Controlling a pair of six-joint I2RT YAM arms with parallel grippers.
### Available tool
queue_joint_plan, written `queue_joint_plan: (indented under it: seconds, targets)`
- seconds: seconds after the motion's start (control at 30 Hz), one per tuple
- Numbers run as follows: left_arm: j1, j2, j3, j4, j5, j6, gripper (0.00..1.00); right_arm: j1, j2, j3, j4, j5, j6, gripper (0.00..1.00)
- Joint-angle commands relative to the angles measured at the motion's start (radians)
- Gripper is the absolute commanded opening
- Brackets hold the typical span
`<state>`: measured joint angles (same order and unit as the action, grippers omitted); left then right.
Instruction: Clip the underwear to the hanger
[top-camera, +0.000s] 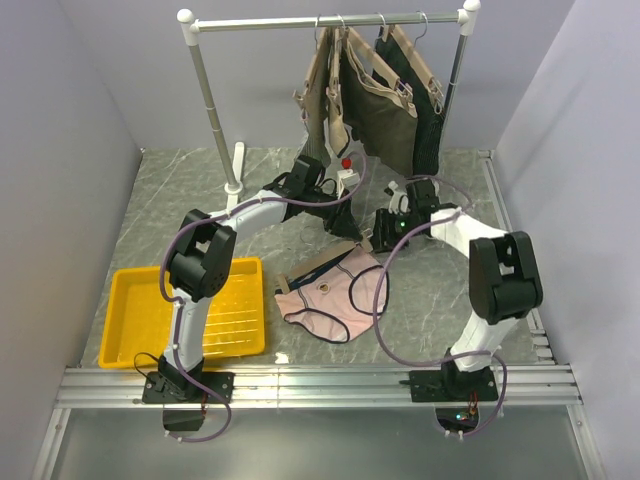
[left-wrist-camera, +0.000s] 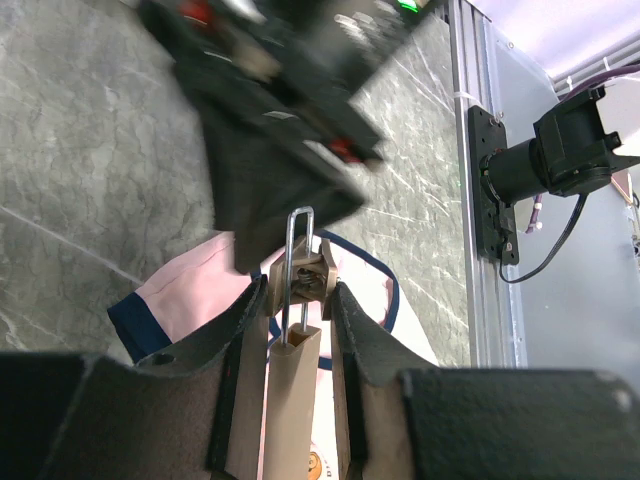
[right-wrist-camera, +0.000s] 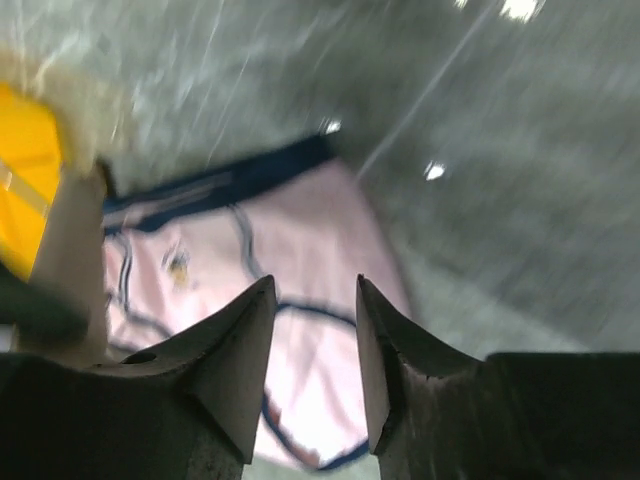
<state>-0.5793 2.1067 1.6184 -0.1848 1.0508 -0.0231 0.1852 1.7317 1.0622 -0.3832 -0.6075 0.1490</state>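
1. Table (top-camera: 180, 200): a grey marbled surface closed in by plain walls at left, right and rear. A metal rail (top-camera: 320, 385) runs along the near edge and carries both arm bases.
2. Garment rack (top-camera: 330, 20): stands at the rear. Its hung garments (top-camera: 385, 110) drop right of centre, close behind both grippers, so room is tight there.
3. Yellow tray (top-camera: 112, 320): sits at the near left beside the left arm's base, near the underwear but apart from it.
4. Open room: bare marble shows at the left rear, between rack post and tray, and to the right of the right arm.
5. Underwear (top-camera: 325, 300): pale pink with navy edging, lying spread at table centre between the two arms.
6. Hanger (left-wrist-camera: 292, 400): its tan bar slants across the rear edge of the underwear. Its end clip, with a wire loop, sits over the pink fabric.
7. Left gripper (left-wrist-camera: 298, 290): narrowly parted and clamped on the hanger, one finger against each side of the bar just behind the clip.
8. Right gripper (right-wrist-camera: 316, 285): jaws parted with nothing between them, poised above the pink fabric. The view is blurred, and contact with the clip cannot be judged.
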Motion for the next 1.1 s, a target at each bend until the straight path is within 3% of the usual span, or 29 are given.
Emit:
queue_joint_plan:
  seconds: [0.0,0.2,0.3,0.4,0.53,0.63,0.8,0.9,1.07]
  targets:
    - [0.004,-0.002,0.029,0.016,0.028,-0.011,0.0,-0.001,0.086,0.082,0.023,0.044,0.03,0.46]
    - [0.004,-0.004,0.029,0.016,0.025,-0.011,0.0,0.017,0.175,0.122,-0.026,0.068,0.018,0.42]
    - [0.006,0.001,0.031,0.01,0.028,-0.011,0.0,0.019,0.169,0.091,-0.061,0.048,0.017,0.2]
    - [0.007,-0.001,0.029,0.011,0.025,-0.011,0.0,0.019,0.137,0.035,-0.1,0.014,0.011,0.08]
    - [0.007,-0.001,0.029,0.008,0.026,-0.006,0.0,0.017,0.071,-0.06,-0.155,-0.015,-0.003,0.0]
    - [0.007,-0.001,0.029,0.002,0.026,-0.001,0.0,0.016,0.026,-0.102,-0.172,-0.02,-0.015,0.03]
    - [0.007,-0.001,0.029,0.001,0.028,-0.001,0.0,-0.026,-0.029,-0.11,-0.083,-0.058,0.033,0.29]
    - [0.009,0.001,0.031,-0.008,0.028,0.005,0.0,-0.038,-0.054,-0.084,0.015,-0.038,0.046,0.38]
    - [0.007,-0.002,0.029,-0.021,0.029,0.011,0.0,-0.039,-0.012,-0.019,0.059,-0.029,0.072,0.46]
